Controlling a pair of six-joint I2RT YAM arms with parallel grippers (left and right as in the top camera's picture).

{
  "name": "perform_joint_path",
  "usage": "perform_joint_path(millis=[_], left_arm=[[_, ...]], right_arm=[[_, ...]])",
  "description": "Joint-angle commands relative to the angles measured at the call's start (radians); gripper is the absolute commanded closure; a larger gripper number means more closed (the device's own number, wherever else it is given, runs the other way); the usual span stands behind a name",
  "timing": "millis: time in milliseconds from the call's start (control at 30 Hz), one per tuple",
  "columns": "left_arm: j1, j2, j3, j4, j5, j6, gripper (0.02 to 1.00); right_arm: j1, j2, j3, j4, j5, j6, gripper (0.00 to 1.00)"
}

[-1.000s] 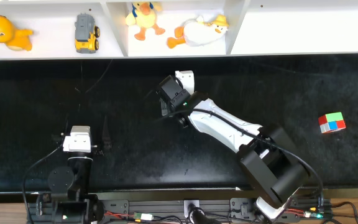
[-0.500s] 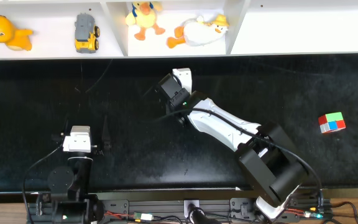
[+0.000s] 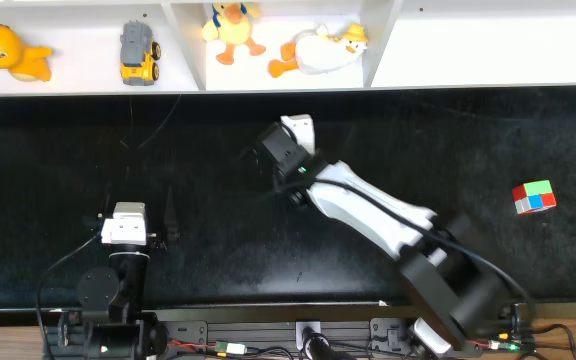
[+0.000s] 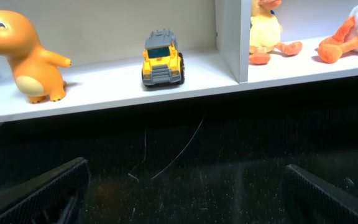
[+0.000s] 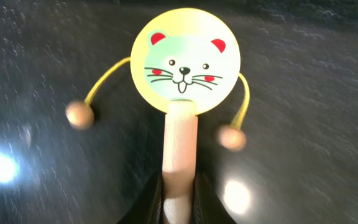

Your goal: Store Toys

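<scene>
Gripped by its wooden handle in the clenched right claw, just above centre in the top view: a rattle drum with a cat face, out over the black worktop and short of the white shelf along the top edge. Hard to tell whether lifted clear of the surface. Judged as the carrying step, toy in hand and a compartment yet to be reached. Aim for the bare bay at upper right, past the white plush duck, rather than crowding the yellow truck or the orange dinosaur at upper left. Travel slowly: two beads loose on strings, apt to swing. Let them hang quiet before entry, to avoid snagging a divider. Enter drum first, low and level, and release only once resting on the shelf floor. Leave the left claw parked at lower left, spread wide and grasping nothing. Save the colour cube at far right for afterwards.
</scene>
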Motion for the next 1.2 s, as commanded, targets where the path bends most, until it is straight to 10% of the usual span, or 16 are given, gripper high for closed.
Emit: perform_joint_path(millis=[33, 267, 600, 833, 1200], left_arm=[[-0.004, -0.013, 0.000, -0.005, 0.009, -0.008, 0.020], [-0.004, -0.012, 0.000, -0.005, 0.009, -0.008, 0.020], [-0.004, -0.013, 0.000, -0.005, 0.009, -0.008, 0.020], [-0.004, -0.012, 0.000, -0.005, 0.009, -0.008, 0.020], [-0.004, -0.012, 0.000, -0.005, 0.009, -0.008, 0.023]], right_arm=[[-0.020, -0.251, -0.145, -0.048, 0.071, 0.049, 0.956], [-0.225, -0.549, -0.254, -0.258, 0.090, 0.010, 0.958], [-0.646, -0.504, -0.115, -0.130, -0.172, -0.517, 0.958], [-0.710, -0.263, 0.127, -0.123, -0.266, -0.713, 0.958], [-0.704, 0.047, 0.408, -0.106, -0.305, -0.718, 0.958]])
